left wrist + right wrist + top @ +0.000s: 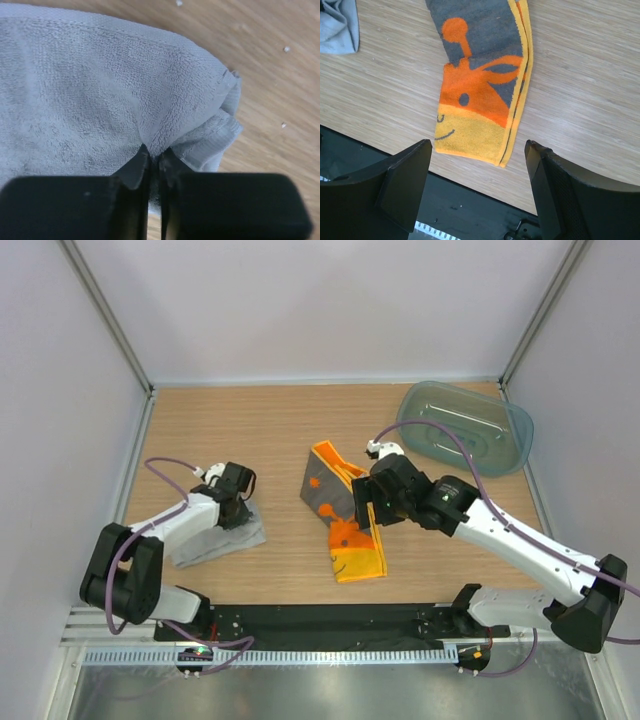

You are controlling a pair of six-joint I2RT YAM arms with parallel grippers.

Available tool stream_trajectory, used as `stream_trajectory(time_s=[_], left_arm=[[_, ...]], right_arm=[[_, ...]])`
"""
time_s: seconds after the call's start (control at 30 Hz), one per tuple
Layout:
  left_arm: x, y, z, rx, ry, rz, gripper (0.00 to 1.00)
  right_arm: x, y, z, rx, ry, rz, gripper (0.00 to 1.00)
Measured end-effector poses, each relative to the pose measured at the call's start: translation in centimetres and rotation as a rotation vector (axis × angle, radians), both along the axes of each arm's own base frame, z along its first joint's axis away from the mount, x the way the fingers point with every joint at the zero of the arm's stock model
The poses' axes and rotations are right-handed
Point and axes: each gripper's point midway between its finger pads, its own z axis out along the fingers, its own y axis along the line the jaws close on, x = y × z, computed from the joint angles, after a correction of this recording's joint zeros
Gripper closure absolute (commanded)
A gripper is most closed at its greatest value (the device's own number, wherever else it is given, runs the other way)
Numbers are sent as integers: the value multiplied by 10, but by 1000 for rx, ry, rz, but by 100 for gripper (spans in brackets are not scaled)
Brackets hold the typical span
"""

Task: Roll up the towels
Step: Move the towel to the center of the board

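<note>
Towels lie apart on the wooden worktop (pixel 250 430): the grey towel (pixel 215 540) on the left side near the front edge, the orange towel (pixel 355 545) about the middle. The grey towel (pixel 100 90) is flat but rumpled, and the left end effector (pixel 237 502) is down on its far right corner. In the left wrist view the left end effector (pixel 152 160) stands almost closed, pinching a small ridge of grey cloth between its two fingers.

The orange towel (pixel 480 100) is folded into a long strip, grey-patterned with a yellow smiling face at its near end. The right end effector (pixel 370 505) hangs over it with fingers spread wide and holding nothing; in the right wrist view the right end effector (pixel 479 147) frames the strip's near end without touching it. A translucent blue-green tub (pixel 520 425) sits at the far right corner, well apart from both towels.
</note>
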Motion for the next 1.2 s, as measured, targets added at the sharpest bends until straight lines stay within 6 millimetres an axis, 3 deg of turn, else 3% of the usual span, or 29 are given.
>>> stream_trajectory(time_s=[0.1, 0.2, 0.33, 0.5, 0.57, 0.67, 0.7, 0.8, 0.87, 1.0, 1.1, 1.2], left_arm=[[15, 1, 7, 27, -11, 1, 100], [50, 6, 31, 48, -56, 27, 100], [116, 18, 98, 68, -216, 86, 100], [196, 41, 197, 154, -427, 125, 100], [221, 55, 222, 187, -467, 143, 98], [254, 82, 236, 239, -469, 173, 74], [260, 90, 233, 254, -450, 177, 47], [256, 106, 206, 278, -354, 178, 19], [243, 107, 182, 274, -279, 164, 15], [201, 97, 140, 245, -146, 112, 13], [170, 91, 139, 209, -119, 85, 13], [151, 86, 168, 166, -182, 69, 13]], right_arm=[[-1, -1, -7, -5, 6, 0, 18], [-5, -6, -26, -39, 40, -7, 18], [-9, -10, -52, -91, 93, -29, 19], [-11, -15, -71, -119, 132, -63, 22], [-11, -16, -77, -118, 145, -77, 24], [-13, -16, -88, -121, 165, -86, 29], [-14, -16, -92, -124, 173, -90, 32], [-15, -15, -100, -123, 191, -96, 41], [-16, -14, -104, -121, 202, -102, 48], [-22, -13, -117, -119, 235, -108, 50], [-29, -18, -127, -129, 265, -120, 51], [-38, -23, -135, -127, 295, -131, 51]])
